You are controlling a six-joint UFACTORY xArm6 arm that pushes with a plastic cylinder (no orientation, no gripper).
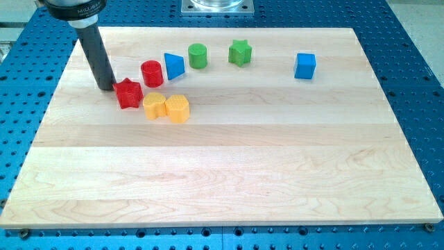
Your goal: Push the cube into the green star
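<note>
The blue cube [304, 66] sits near the view's top right of the wooden board. The green star [239, 53] lies to its left, near the top centre, with a clear gap between them. My tip [106, 87] is at the view's upper left, touching or just left of the red star [128, 94], far from the cube and the green star.
A red cylinder [152, 73], a blue triangular block [173, 66] and a green cylinder [198, 55] stand in a row left of the green star. Two yellow blocks [154, 106] [177, 109] sit side by side below them. The wooden board [229, 173] lies on a blue perforated table.
</note>
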